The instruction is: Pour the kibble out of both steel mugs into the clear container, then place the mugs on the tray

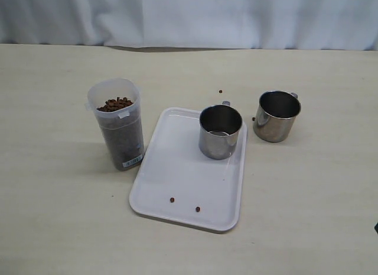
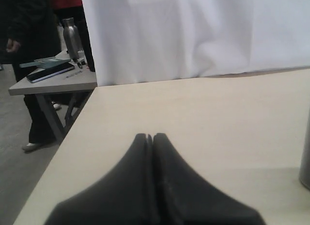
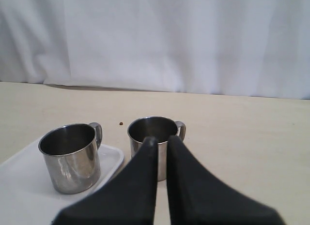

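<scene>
The clear container [image 1: 118,128] stands left of the tray [image 1: 177,186], filled nearly to the top with kibble [image 1: 115,103]. One steel mug [image 1: 220,132] stands upright and empty on the tray's far right corner. The second mug [image 1: 276,116] stands on the table just right of the tray, also empty. Neither gripper shows in the exterior view. My right gripper [image 3: 162,139] is held well above table height in front of the table mug [image 3: 155,128], fingers nearly together with only a thin slit, holding nothing. The tray mug [image 3: 72,157] is beside it. My left gripper [image 2: 150,135] is shut and empty over bare table.
Two loose pellets [image 1: 172,200] lie on the tray's near end and another [image 1: 220,91] on the table behind it. A white curtain [image 1: 189,15] backs the table. Beyond the table's edge, the left wrist view shows a side table [image 2: 53,80] and a standing person [image 2: 29,46].
</scene>
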`<action>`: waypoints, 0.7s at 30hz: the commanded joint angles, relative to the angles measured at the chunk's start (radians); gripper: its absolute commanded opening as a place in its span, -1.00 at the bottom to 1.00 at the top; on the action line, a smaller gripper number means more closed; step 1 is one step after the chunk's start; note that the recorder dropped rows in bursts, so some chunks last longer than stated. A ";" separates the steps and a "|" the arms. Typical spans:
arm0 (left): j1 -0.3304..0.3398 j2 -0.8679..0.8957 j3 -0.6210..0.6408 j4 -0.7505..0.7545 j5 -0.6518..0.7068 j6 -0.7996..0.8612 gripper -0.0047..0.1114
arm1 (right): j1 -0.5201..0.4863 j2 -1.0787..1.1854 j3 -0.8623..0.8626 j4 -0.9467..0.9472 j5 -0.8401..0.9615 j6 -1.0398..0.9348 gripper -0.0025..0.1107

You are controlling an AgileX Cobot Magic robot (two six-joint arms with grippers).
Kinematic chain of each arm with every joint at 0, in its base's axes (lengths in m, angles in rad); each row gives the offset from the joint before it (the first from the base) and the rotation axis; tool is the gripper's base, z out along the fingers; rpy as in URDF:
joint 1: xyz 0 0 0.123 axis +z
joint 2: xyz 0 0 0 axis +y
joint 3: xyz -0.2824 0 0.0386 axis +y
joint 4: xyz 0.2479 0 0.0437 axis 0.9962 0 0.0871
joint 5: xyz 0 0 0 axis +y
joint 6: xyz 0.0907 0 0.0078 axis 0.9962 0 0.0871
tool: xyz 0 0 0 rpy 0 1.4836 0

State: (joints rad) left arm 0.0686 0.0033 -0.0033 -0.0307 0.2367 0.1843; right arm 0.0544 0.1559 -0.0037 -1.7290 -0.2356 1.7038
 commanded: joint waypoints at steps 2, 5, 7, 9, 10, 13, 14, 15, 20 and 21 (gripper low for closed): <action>-0.054 -0.003 0.003 -0.006 -0.007 0.002 -0.92 | -0.005 -0.003 0.004 -0.007 0.003 0.008 -0.86; -0.111 -0.003 0.003 -0.006 -0.007 0.002 -0.92 | -0.005 -0.003 0.004 -0.007 0.003 0.008 -0.86; -0.123 -0.003 0.003 -0.006 -0.007 0.002 -0.92 | -0.005 -0.003 0.004 -0.007 0.003 0.008 -0.86; -0.123 -0.003 0.003 -0.006 -0.007 0.002 -0.92 | -0.005 -0.003 0.004 -0.007 0.003 0.008 -0.86; -0.123 -0.003 0.003 -0.006 -0.007 0.002 -0.92 | -0.005 -0.003 0.004 -0.007 0.003 0.008 -0.86; -0.123 -0.003 0.003 -0.006 -0.007 0.002 -0.92 | -0.005 -0.003 0.004 -0.007 0.003 0.008 -0.86; -0.123 -0.003 0.003 -0.006 -0.007 0.002 -0.92 | -0.005 -0.003 0.004 -0.007 0.003 0.008 -0.86; -0.123 -0.003 0.003 -0.006 -0.007 0.002 -0.92 | -0.005 -0.003 0.004 -0.007 0.003 0.007 -0.86; -0.123 -0.003 0.003 -0.006 -0.007 0.002 -0.92 | -0.005 -0.003 0.004 -0.007 0.003 0.015 -0.86; -0.123 -0.003 0.003 -0.006 -0.007 0.002 -0.92 | -0.005 -0.003 0.004 -0.007 0.003 0.015 -0.86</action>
State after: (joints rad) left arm -0.0466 0.0033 -0.0033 -0.0307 0.2367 0.1843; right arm 0.0544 0.1559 -0.0037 -1.7290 -0.2356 1.7038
